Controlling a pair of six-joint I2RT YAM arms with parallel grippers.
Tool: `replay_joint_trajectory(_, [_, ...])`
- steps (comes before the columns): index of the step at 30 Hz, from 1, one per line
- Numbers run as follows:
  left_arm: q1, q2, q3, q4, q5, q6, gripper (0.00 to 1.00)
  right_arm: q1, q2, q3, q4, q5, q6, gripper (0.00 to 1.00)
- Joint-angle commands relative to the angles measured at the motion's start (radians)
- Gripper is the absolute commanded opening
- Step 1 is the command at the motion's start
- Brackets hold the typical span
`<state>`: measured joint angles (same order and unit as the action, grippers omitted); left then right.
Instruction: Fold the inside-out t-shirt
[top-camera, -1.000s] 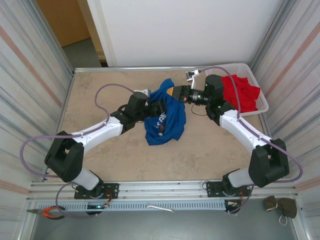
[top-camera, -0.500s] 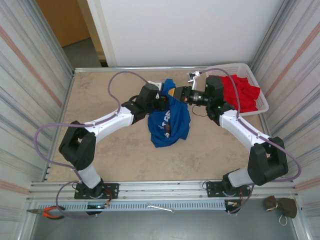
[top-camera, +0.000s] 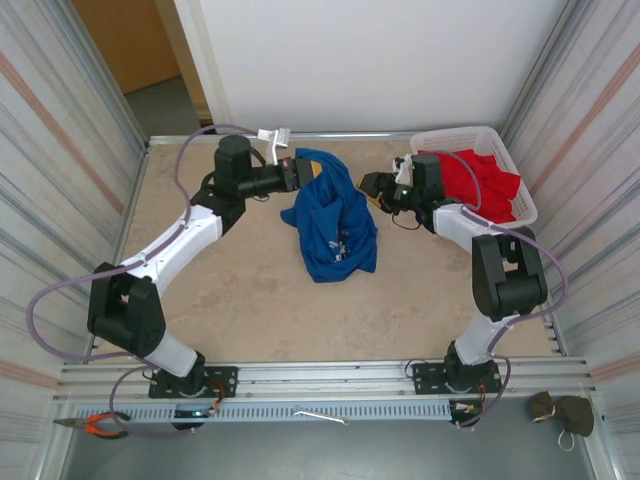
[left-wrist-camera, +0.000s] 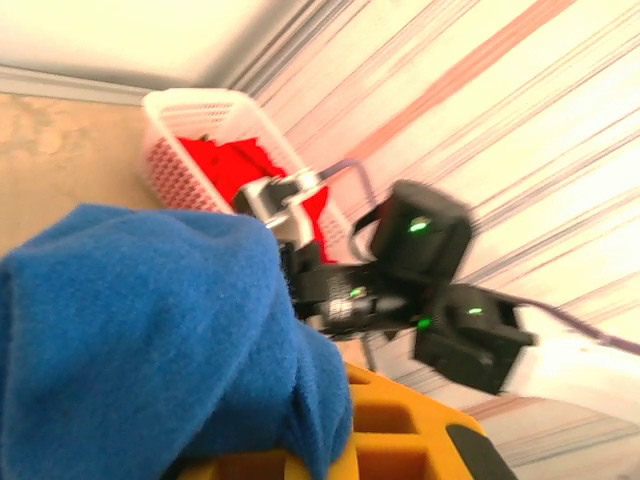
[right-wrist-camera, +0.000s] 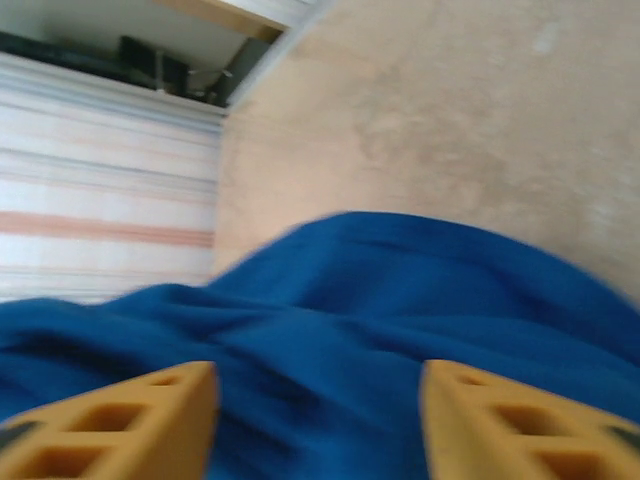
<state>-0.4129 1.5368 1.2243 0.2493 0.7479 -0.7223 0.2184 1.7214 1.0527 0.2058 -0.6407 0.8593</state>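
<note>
Since the earlier frames: left arm (top-camera: 190, 235) has risen near the far middle of the desk (top-camera: 230, 300), taking one edge of the t-shirt (top-camera: 335, 225) with it. Right arm (top-camera: 500, 280) has folded back toward the basket (top-camera: 522, 207), and its claw has let go.

Desk: mostly bare, with the t-shirt near the far middle as a crumpled blue heap. Its upper edge is drawn up; some white print shows low on the heap.

Basket: far right corner, with the red garment (top-camera: 480, 180) inside, apart from the t-shirt.

Left claw (top-camera: 293, 172): clamped on a bunch of blue cloth at the upper left edge. The left wrist view shows fabric wadded between the yellow fingers.

Right claw (top-camera: 370, 187): just beside the t-shirt's right edge, fingers (right-wrist-camera: 130, 410) spread wide. The blue cloth looks to lie beyond them, not pinched, though the right wrist view is blurred.

Risks, as I judge them:
- With only one hold, a leftward pull would drag the whole heap instead of spreading it.
- The left grip is a wad, possibly several layers, so the fold line may come out skewed.
- The right claw's re-grasp could catch a loose inner fold instead of a hem.
- The right arm is close to the basket and could knock its rim.
</note>
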Motion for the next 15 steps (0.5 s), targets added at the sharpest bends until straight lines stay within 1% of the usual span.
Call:
replay_joint_trajectory(1, [0.008, -0.027, -0.011, 0.239, 0.155, -0.169, 0.0, -0.001, -0.157, -0.028, -0.062, 0.044, -0.08, 0.73])
replay_joint_trajectory(4, [0.008, -0.023, -0.014, 0.239, 0.162, -0.159, 0.0, 0.05, -0.355, -0.077, -0.169, 0.101, -0.173, 0.7])
replay_joint_trajectory(6, [0.009, -0.022, -0.022, 0.254, 0.166, -0.164, 0.0, 0.115, -0.453, -0.074, -0.242, 0.153, -0.245, 0.66])
replay_joint_trajectory(8, [0.011, -0.015, -0.027, 0.271, 0.171, -0.172, 0.0, 0.189, -0.507, -0.061, -0.275, 0.197, -0.296, 0.64])
replay_joint_trajectory(10, [0.011, -0.009, -0.032, 0.296, 0.176, -0.188, 0.0, 0.242, -0.513, -0.036, -0.281, 0.214, -0.33, 0.63])
replay_joint_trajectory(15, [0.01, -0.009, -0.034, 0.312, 0.174, -0.201, 0.0, 0.277, -0.398, 0.057, -0.293, 0.183, -0.358, 0.69])
